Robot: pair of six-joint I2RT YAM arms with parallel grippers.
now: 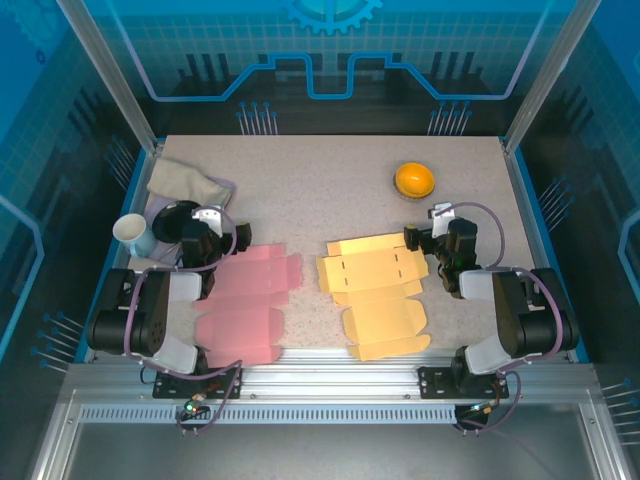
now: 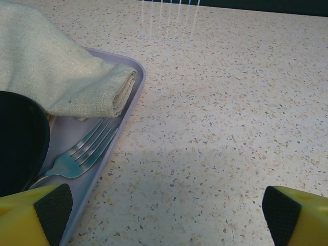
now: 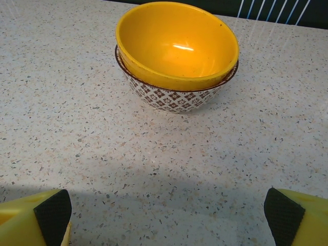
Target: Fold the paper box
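Paper unfolded: pink blank near-left, yellow blank near-right, flat on the worktop.
Your left end effector and right end effector gape empty, one beside each blank, likely poised for folding.

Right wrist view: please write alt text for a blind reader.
A yellow bowl sits nested in a patterned bowl on a speckled table, ahead of the open right gripper. Its black pads show at the bottom corners.
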